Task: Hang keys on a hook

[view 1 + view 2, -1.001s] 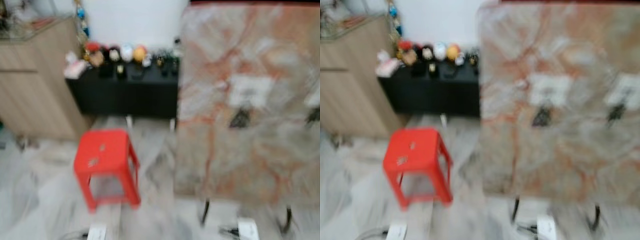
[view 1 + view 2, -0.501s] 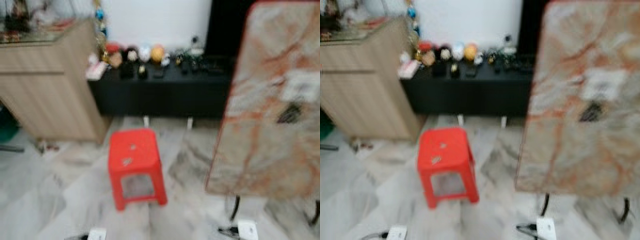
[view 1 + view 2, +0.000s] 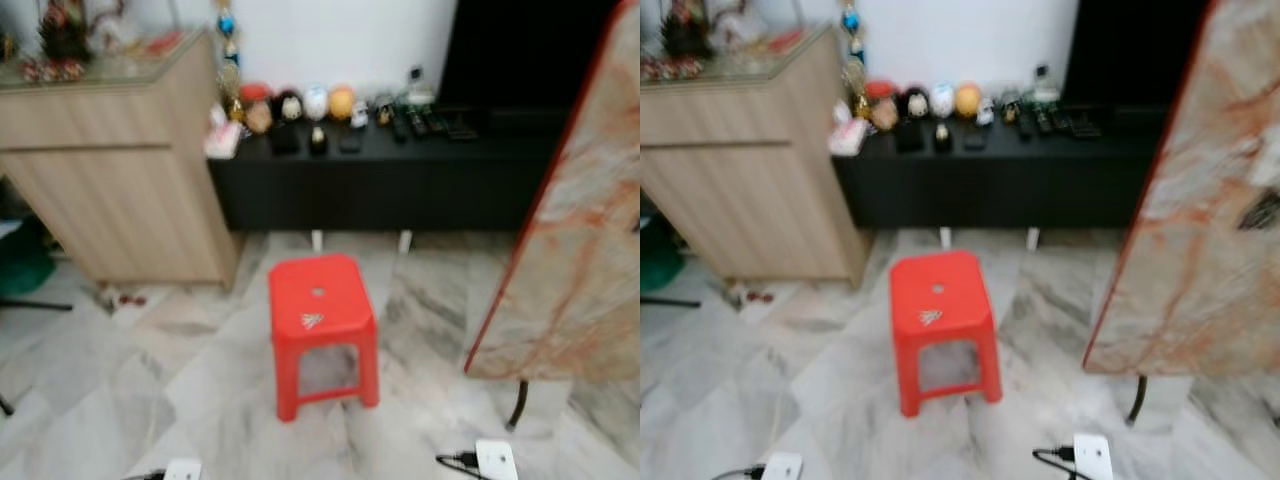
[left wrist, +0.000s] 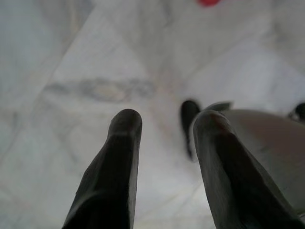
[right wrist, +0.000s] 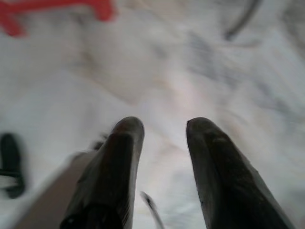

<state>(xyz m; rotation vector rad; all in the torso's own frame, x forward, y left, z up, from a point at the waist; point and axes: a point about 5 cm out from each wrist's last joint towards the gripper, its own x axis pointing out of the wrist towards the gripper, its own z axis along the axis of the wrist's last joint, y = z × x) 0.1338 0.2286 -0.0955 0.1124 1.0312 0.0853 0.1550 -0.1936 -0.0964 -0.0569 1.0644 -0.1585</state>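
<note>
A small dark object (image 3: 1260, 210), too blurred to name, lies below a white patch on the marble-patterned table top (image 3: 590, 270) at the right edge of the eye views. My left gripper (image 4: 169, 119) hangs over the pale marble floor, open, with nothing between its fingers. In the right wrist view my right gripper (image 5: 165, 126) is also open and empty above the floor. A bit of red stool leg (image 5: 102, 7) sits at the rim of that picture.
A red plastic stool (image 3: 320, 320) stands on the floor in the middle. Behind it runs a low black cabinet (image 3: 380, 185) with figurines (image 3: 300, 105) on top, and a wooden cabinet (image 3: 120, 180) at the left. White boxes (image 3: 497, 460) with cords sit on my arms.
The whole picture has shifted right, so the camera has turned left. The marble table now sits at the right edge and the stool near the middle. Nothing itself has moved.
</note>
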